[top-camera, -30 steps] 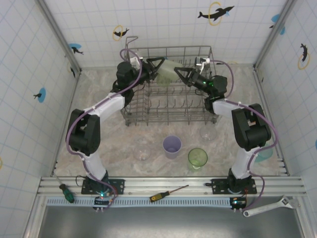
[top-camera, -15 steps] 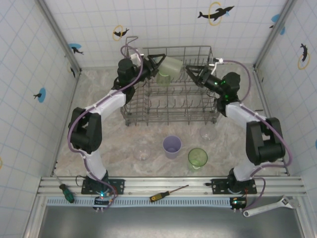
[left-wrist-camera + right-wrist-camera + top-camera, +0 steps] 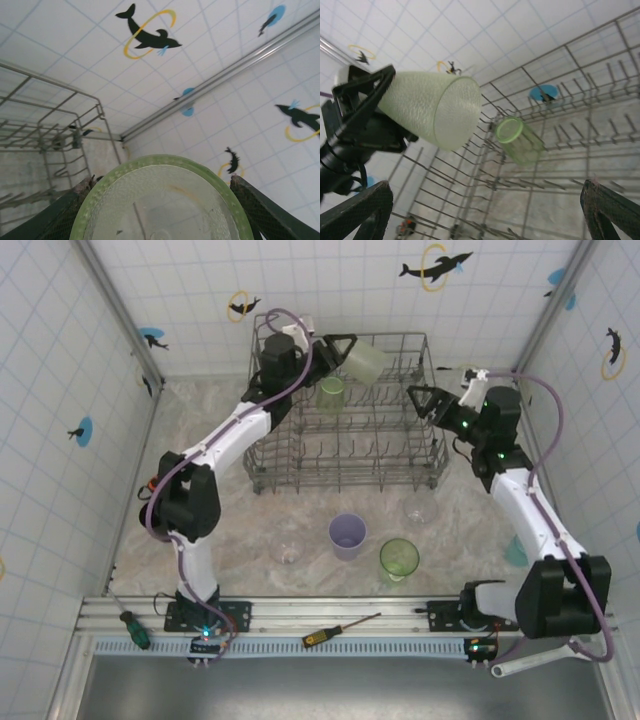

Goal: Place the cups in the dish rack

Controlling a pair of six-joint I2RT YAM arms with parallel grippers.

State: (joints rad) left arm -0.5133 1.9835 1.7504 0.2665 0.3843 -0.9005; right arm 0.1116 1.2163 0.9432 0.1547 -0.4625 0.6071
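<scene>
Let go with the right hand point(image 3: 415, 403) since a second ago: spread wide now, drawn back from the handover spot to the right wall of the dish rack point(image 3: 400, 455). Still pinching the pale green cup point(image 3: 366, 361) with the left hand point(image 3: 345, 352), carried higher and farther back, over the rack's far rim. Translucent, pebbled, tapered, held sideways. Below the left hand, inside the rack: a second green cup point(image 3: 331, 391), standing. On the surface point(image 3: 220, 530), nearer than both hands: a lavender cup point(image 3: 347, 535), a green tumbler point(image 3: 398, 559), a clear cup point(image 3: 288, 548).
</scene>
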